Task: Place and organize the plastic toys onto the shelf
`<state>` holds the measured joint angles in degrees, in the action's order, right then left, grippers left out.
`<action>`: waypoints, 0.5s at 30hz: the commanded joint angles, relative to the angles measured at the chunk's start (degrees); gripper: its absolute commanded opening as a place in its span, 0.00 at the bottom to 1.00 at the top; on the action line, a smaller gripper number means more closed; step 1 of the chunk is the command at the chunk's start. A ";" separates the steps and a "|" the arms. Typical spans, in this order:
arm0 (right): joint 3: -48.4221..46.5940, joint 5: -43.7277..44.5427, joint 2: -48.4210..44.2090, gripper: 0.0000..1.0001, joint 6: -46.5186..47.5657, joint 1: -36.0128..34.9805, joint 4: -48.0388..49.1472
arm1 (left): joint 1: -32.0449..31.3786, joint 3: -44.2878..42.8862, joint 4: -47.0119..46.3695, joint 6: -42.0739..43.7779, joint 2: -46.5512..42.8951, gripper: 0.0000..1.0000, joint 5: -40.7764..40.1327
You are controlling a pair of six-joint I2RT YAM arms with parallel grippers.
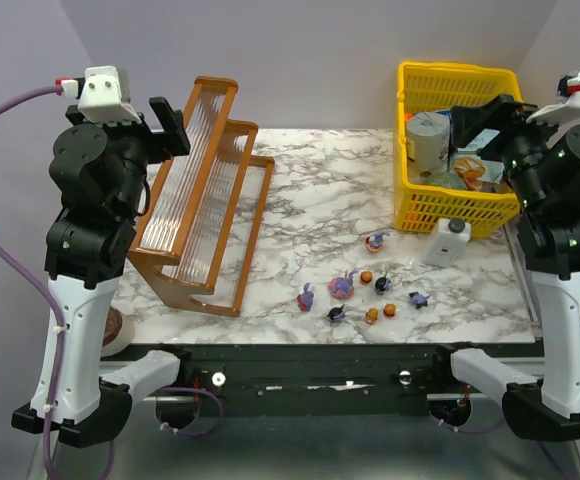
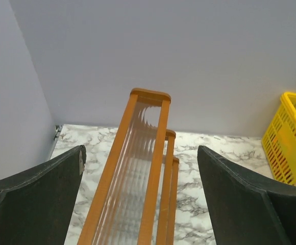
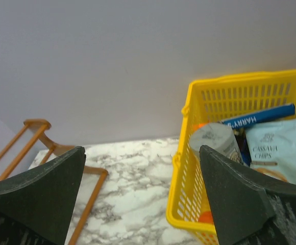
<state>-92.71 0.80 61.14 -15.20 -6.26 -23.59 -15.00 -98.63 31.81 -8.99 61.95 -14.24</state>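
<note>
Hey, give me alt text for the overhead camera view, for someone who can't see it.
Small plastic toys lie scattered on the marble table near its front edge, none on the wooden stepped shelf at left. A yellow basket holding snacks sits back right, a white bottle beside it; the left arm and right arm flank the scene.

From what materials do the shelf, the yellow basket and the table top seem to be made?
The shelf: orange-brown frame, likely varnished wood; its clear ribbed tiers look like plastic or glass. The yellow basket: moulded plastic, judging by its even colour and slotted walls. The table top: white with grey veins, either marble or a printed laminate.
</note>
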 commanded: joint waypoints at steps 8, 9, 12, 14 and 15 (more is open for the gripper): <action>13.30 -13.09 -8.39 1.00 2.02 0.02 -23.43 | -3.54 7.58 -0.35 2.93 -3.07 0.99 13.95; 15.52 -13.89 -9.45 1.00 1.67 -0.15 -20.47 | -3.45 7.75 -1.31 2.32 -2.89 0.99 14.58; 21.40 -15.38 -11.31 1.00 -0.88 -1.73 -19.21 | -3.54 7.49 -3.06 0.13 -1.76 0.99 19.24; 24.31 -14.34 -11.57 1.00 -2.37 -5.57 -18.77 | -3.45 8.18 -4.38 0.12 -1.14 0.99 20.74; 28.24 -12.94 -11.92 1.00 -3.07 -7.52 -17.29 | -3.45 8.36 -5.17 -0.06 -0.44 0.99 20.40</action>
<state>-71.44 -10.76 50.70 -15.29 -8.29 -42.11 -18.15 -90.50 30.50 -8.14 60.03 0.03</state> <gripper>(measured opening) 0.997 0.988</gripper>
